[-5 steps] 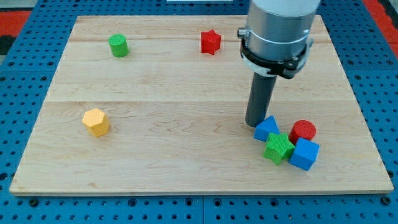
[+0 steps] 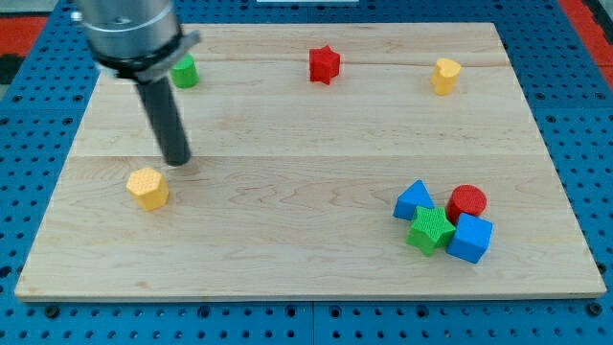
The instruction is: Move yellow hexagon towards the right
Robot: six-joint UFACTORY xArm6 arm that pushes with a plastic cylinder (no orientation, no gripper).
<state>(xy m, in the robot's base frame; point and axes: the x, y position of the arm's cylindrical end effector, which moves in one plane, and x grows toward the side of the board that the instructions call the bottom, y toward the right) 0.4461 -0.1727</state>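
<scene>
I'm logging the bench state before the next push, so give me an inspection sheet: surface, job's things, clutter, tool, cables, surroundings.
Surface: light wooden board, flat, lying on a blue pegboard.
Job's things: yellow hexagon near the view's left, standing alone.
Clutter: green cylinder and red star near the view's top; second yellow block at top right; a tight cluster at lower right of blue triangle, red cylinder, green star and blue cube.
Tool: my tip sits just above and slightly right of the yellow hexagon, a small gap between them.
Cables: nothing seen.
Surroundings: red patches at the upper corners.
</scene>
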